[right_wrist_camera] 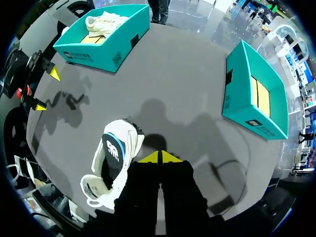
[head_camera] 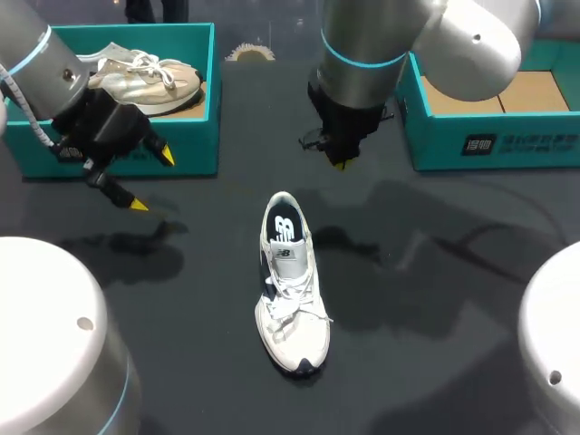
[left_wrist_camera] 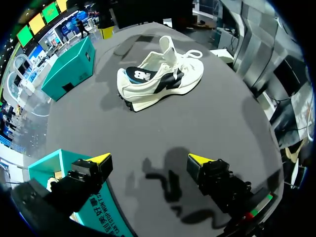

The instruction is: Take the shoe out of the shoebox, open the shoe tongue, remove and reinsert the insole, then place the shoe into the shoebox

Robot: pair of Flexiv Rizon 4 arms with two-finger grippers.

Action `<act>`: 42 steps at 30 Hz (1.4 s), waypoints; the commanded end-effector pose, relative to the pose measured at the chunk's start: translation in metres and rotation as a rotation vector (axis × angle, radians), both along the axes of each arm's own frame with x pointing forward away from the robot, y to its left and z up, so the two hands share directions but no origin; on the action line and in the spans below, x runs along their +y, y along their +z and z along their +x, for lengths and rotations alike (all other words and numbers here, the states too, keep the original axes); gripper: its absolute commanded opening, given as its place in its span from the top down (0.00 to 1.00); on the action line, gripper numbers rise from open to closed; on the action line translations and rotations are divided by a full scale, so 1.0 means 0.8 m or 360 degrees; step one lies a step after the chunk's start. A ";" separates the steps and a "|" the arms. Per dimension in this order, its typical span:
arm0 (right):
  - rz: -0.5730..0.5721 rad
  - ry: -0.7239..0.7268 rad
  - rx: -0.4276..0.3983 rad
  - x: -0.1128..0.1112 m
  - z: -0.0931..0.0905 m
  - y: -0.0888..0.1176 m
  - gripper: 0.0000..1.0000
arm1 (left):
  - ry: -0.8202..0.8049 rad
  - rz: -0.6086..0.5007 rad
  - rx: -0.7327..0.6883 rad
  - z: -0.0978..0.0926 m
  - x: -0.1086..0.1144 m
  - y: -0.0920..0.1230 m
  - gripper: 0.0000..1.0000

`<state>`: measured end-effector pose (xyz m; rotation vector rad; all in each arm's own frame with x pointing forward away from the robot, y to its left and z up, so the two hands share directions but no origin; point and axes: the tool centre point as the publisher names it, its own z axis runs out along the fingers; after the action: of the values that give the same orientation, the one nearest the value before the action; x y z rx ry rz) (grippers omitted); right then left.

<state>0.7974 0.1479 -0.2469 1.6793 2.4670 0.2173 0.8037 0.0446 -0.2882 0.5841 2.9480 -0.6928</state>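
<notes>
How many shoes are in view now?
2. One white shoe stands on the table; a second shoe lies inside the left teal shoebox. The right shoebox shows only cardboard, though my right arm hides part.

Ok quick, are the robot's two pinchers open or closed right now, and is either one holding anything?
Left gripper: open, holding nothing.
Right gripper: closed, yellow tips pressed together, holding nothing.
</notes>
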 end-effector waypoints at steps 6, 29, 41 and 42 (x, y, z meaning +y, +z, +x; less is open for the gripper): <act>-0.0022 -0.0148 0.0014 0.028 -0.006 -0.036 1.00 | 0.0000 0.0005 -0.0002 -0.001 0.001 0.001 0.00; -0.0107 -0.0081 -0.0024 0.073 -0.033 -0.049 1.00 | 0.0000 0.0005 -0.0002 -0.001 0.001 0.001 0.00; -0.0069 -0.0125 -0.0015 0.088 -0.045 -0.061 1.00 | 0.0000 0.0005 -0.0002 -0.001 0.001 0.001 0.00; -0.0060 -0.0118 -0.0010 0.089 -0.046 -0.062 1.00 | 0.0000 0.0005 -0.0002 -0.001 0.001 0.001 0.00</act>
<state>0.7603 0.2180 -0.2913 1.7478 2.3761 0.1590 0.8038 0.0443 -0.2885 0.5844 2.9477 -0.6917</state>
